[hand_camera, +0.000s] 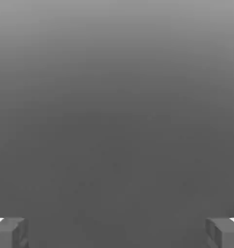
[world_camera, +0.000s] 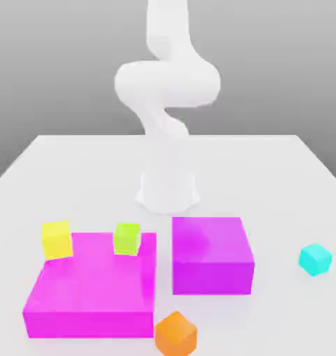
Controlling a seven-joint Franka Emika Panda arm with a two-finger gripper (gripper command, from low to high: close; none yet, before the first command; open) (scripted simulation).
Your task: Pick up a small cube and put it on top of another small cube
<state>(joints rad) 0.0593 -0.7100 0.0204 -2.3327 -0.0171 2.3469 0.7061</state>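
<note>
The small cyan cube (world_camera: 315, 259) rests alone on the white table at the exterior view's right. An orange cube (world_camera: 176, 334) lies near the front edge. A yellow cube (world_camera: 57, 240) and a yellow-green cube (world_camera: 127, 238) sit on the back part of a low magenta block (world_camera: 94, 295). My white arm (world_camera: 167, 83) rises from its base and leaves the exterior view at the top, far above the cubes. In the hand view my gripper (hand_camera: 117, 232) is open: its grey fingertips (hand_camera: 9, 231) stand wide apart with only plain grey background between them.
A second, taller magenta block (world_camera: 212, 261) stands between the low block and the cyan cube. The arm's base (world_camera: 168, 191) sits behind both blocks. White table (world_camera: 282, 181) stretches around the base and toward the exterior view's right.
</note>
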